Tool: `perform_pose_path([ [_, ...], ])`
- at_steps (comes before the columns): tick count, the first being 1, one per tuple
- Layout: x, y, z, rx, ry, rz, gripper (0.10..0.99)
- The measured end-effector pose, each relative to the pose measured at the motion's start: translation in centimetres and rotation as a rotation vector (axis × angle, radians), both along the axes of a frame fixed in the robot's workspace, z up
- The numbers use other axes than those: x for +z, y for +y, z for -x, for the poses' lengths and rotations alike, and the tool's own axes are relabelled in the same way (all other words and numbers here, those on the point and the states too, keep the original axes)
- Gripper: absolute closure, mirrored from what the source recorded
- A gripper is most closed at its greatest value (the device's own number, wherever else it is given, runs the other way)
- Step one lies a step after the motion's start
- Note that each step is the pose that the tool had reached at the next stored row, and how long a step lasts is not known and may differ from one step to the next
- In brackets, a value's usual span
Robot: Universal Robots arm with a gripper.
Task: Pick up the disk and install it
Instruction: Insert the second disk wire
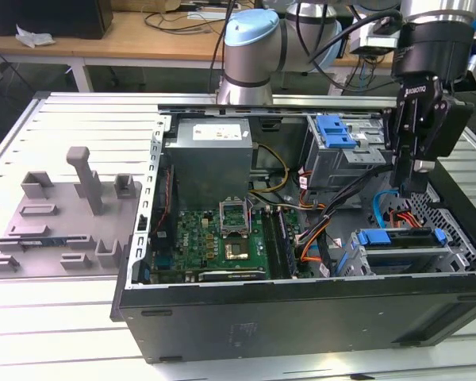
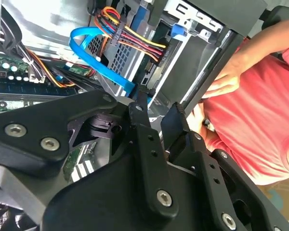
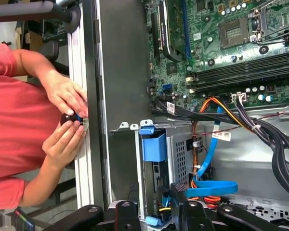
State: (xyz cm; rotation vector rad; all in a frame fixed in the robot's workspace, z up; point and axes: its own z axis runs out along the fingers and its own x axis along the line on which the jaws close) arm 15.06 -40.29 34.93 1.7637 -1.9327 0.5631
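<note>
1. Disk (image 1: 402,248): lies flat in the drive bay at the corner of the open computer case (image 1: 301,317) on the exterior view's right. Its blue frame faces up and its silver body sits inside the bay walls. It looks seated, but I cannot tell if it is fully home.
2. Gripper (image 1: 412,181): hangs over the case just above the disk and does not touch it. In the second wrist view, the two black fingers (image 2: 140,120) stand apart with nothing between them.
3. Blue flat cable (image 1: 378,208): loops up beside the disk. A bundle of red, yellow and orange wires (image 2: 135,41) runs next to it in the second wrist view.
4. Silver cage (image 1: 337,155) with a blue latch: stands at the far side of the case, apart from the disk.
5. Grey power supply box (image 1: 210,159): sits at the back of the case, with the green circuit board (image 1: 214,238) in front of it.
6. Grey plastic fixture (image 1: 63,218): rests on the slatted table (image 1: 55,317) outside the case, on the exterior view's left.
7. Person in a red shirt (image 3: 14,125): stands at the edge of the case. Both hands (image 3: 65,96) are together around a small dark round object (image 3: 70,118).
</note>
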Motion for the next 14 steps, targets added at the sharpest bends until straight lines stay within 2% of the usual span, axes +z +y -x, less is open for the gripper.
perform_pose_path([
  [14,-0.48,0.09,0.01,0.003,0.0000,0.001,0.714],
])
